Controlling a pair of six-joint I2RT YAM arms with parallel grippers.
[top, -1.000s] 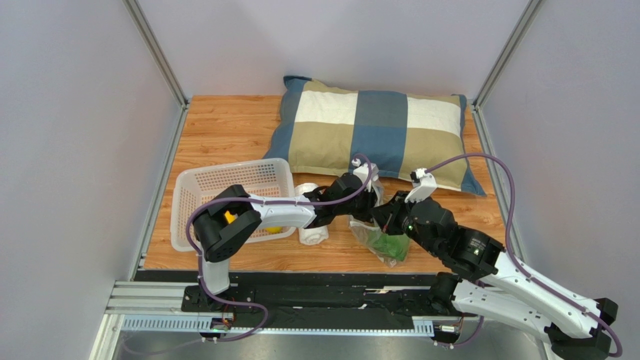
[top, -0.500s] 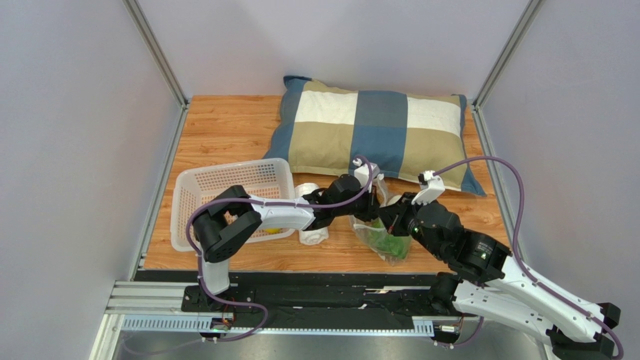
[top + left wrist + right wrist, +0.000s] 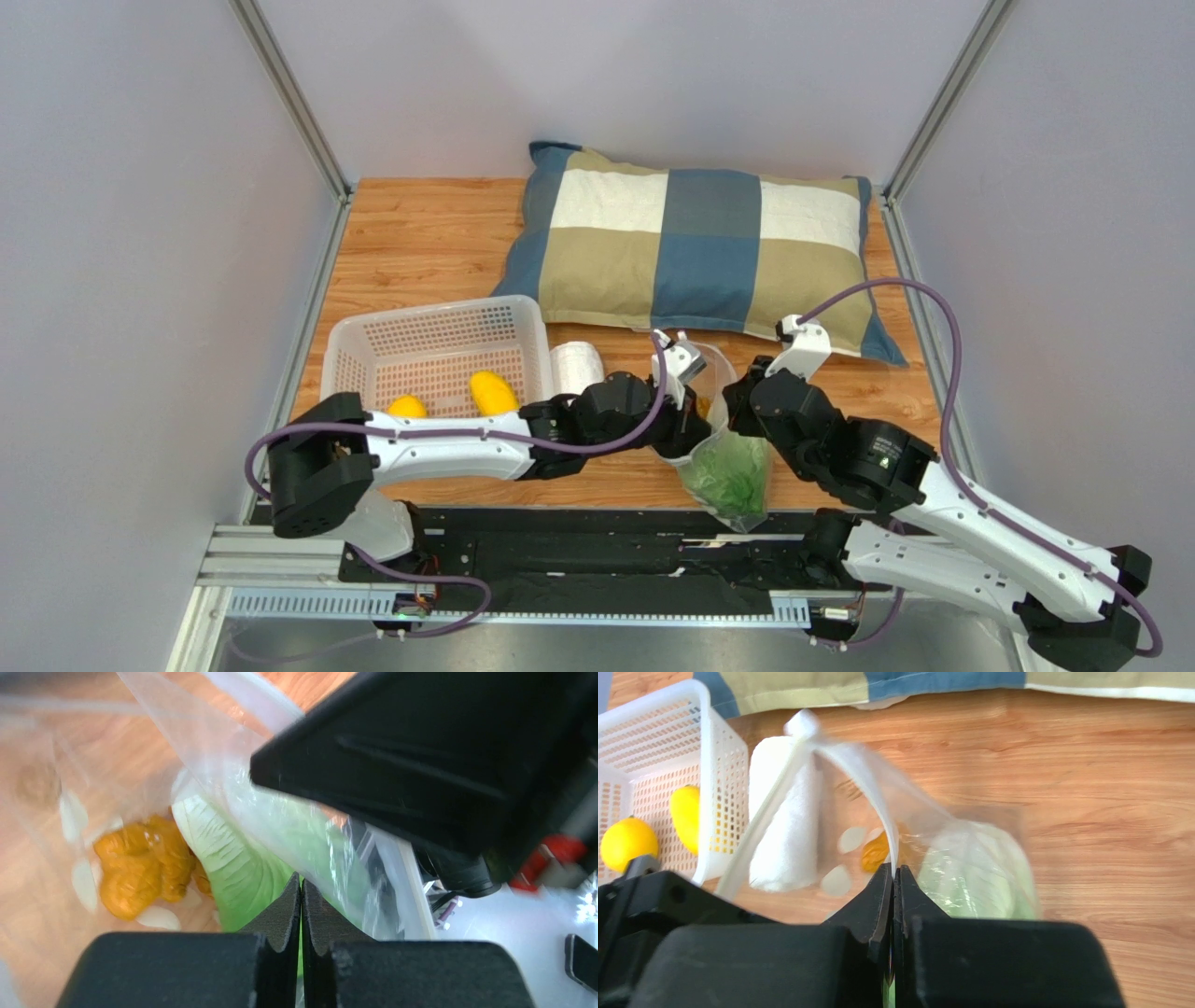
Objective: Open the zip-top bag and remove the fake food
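In the top view the left arm [image 3: 449, 445] is now stretching low across the lower centre of the frame and is no longer folding over the white basket [image 3: 421, 319], so a yellow lemon and a yellow mango are showing inside it. The left gripper [image 3: 302, 889], half open a moment ago, is now pressing its jaws together at the mouth of the zip-top bag [image 3: 934, 840], and the clear film appears to be caught between them. The right gripper [image 3: 893, 875] is keeping its jaws pressed together too, pinching the other lip, with a strip of film rising from its tips. The bag is sitting at the lower centre of the top view, just right of the rolled towel [image 3: 575, 367] and slightly nearer the bottom edge than before. The green cabbage [image 3: 224, 861] and an orange-yellow piece [image 3: 140, 868] are still inside. With both lips held, the arms are probably getting ready to pull the mouth apart.
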